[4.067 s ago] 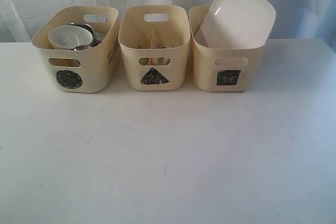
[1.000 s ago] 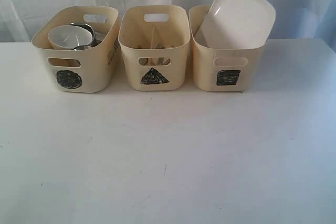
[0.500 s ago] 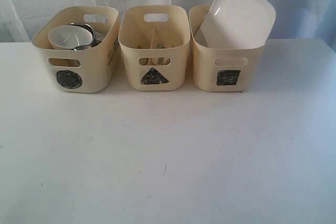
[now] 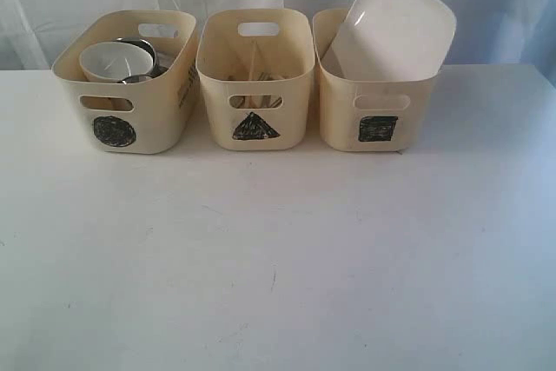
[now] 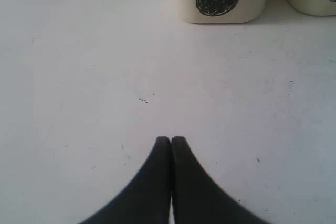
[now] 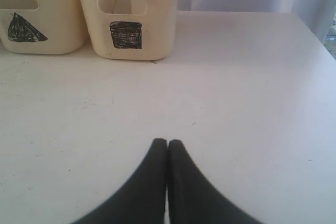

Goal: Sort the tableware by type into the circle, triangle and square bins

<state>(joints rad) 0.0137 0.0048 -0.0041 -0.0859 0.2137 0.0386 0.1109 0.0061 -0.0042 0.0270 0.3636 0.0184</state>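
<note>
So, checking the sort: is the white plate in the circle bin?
No, the white plate leans in the square bin.

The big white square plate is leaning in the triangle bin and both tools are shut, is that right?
Not quite: the white square plate leans in the square bin, as the exterior view shows. The left tool and right tool are indeed shut.
</note>
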